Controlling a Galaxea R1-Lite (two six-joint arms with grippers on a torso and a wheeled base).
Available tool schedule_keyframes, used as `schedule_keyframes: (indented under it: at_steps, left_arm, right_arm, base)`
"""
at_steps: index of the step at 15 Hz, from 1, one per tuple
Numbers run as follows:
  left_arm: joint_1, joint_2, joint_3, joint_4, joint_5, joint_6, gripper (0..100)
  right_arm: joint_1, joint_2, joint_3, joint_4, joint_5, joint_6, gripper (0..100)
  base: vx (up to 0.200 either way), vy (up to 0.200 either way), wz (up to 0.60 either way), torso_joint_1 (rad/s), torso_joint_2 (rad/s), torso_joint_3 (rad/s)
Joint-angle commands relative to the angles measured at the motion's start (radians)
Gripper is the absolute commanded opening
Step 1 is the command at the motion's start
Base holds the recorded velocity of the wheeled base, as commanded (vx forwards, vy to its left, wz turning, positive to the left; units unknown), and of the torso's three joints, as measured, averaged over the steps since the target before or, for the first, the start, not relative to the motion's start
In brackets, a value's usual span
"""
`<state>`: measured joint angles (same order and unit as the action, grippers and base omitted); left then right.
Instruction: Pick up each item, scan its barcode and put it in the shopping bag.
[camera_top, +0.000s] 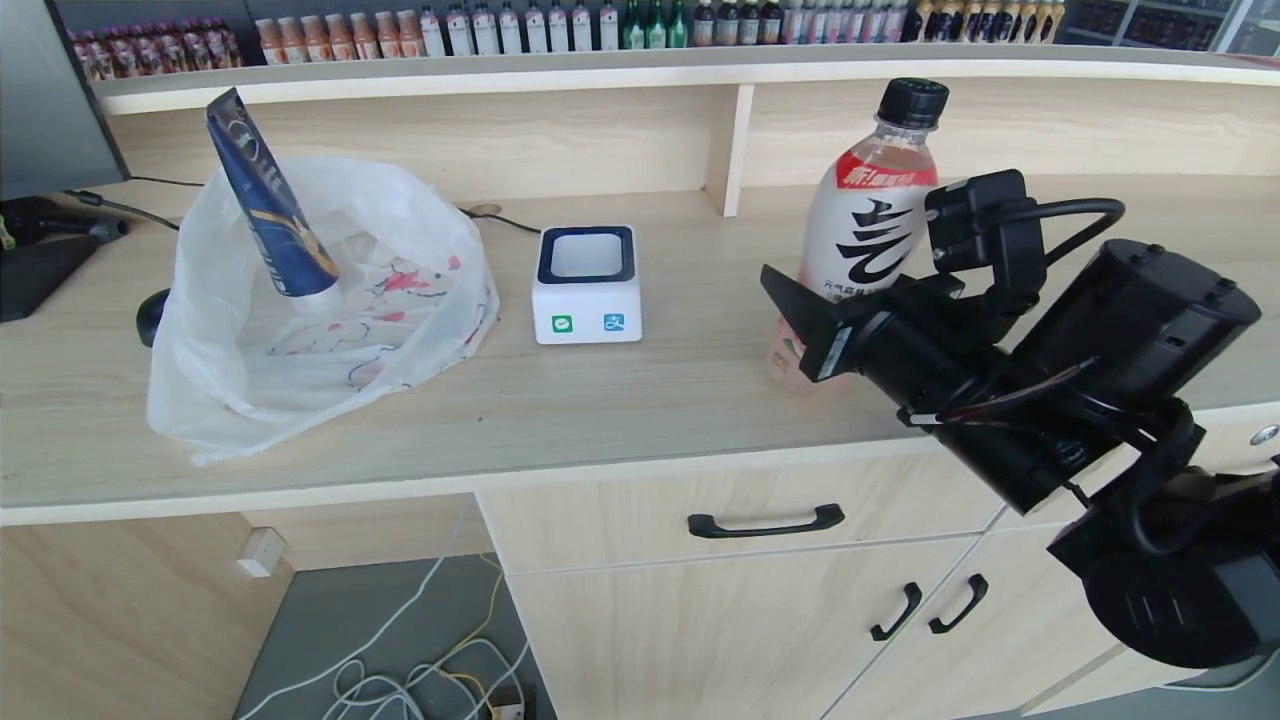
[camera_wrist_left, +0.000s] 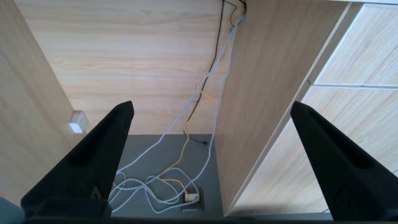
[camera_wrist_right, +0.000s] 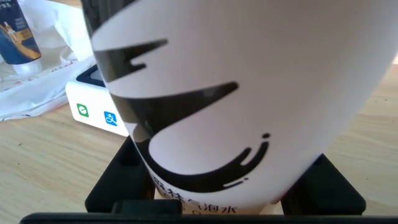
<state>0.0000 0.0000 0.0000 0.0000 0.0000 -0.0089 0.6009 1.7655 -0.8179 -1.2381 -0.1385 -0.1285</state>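
Note:
A tall bottle (camera_top: 870, 220) with a white label, pink drink and black cap stands upright on the wooden counter (camera_top: 620, 400) at the right. My right gripper (camera_top: 840, 300) is closed on the bottle, one finger on each side of the bottle's lower half; the bottle (camera_wrist_right: 236, 93) sits very close in the right wrist view. The white barcode scanner (camera_top: 587, 283) sits mid-counter, left of the bottle. Further left lies the open white plastic shopping bag (camera_top: 400, 330) with a dark blue tube (camera_top: 270, 200) standing in it. My left gripper (camera_wrist_left: 208, 118) hangs open with nothing in it, low beside the cabinet.
A raised back shelf with a divider (camera_top: 730, 150) runs behind the counter, with rows of drinks above. A monitor stand and cables (camera_top: 60, 230) sit at the far left. Drawers with black handles (camera_top: 765, 522) are below; loose cables (camera_wrist_left: 168, 180) lie on the floor.

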Motion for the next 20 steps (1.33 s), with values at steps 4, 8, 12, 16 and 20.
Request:
schedule_keyframes:
  at_steps: [4, 8, 12, 16, 20]
  left_arm:
    - [0.0, 0.0, 0.0, 0.0, 0.002, 0.0, 100]
    - [0.0, 0.0, 0.0, 0.0, 0.0, 0.0, 100]
    - [0.0, 0.0, 0.0, 0.0, 0.0, 0.0, 100]
    - [0.0, 0.0, 0.0, 0.0, 0.0, 0.0, 100]
    - [0.0, 0.0, 0.0, 0.0, 0.0, 0.0, 100]
  right_arm:
    - [-0.003, 0.055, -0.001, 0.003, 0.0, -0.002, 0]
    - [-0.007, 0.083, -0.047, 0.003, 0.0, -0.002, 0]
    - [-0.007, 0.083, -0.073, 0.002, 0.0, -0.002, 0]
    - [-0.006, 0.06, -0.127, 0.005, 0.0, -0.003, 0]
    - [-0.004, 0.066, -0.168, 0.008, 0.0, -0.003, 0]
  base:
    - [0.0, 0.0, 0.0, 0.0, 0.0, 0.0]
    - [0.0, 0.0, 0.0, 0.0, 0.0, 0.0]
    - [0.0, 0.0, 0.0, 0.0, 0.0, 0.0]
    - [0.0, 0.0, 0.0, 0.0, 0.0, 0.0]
    - [0.0, 0.0, 0.0, 0.0, 0.0, 0.0]
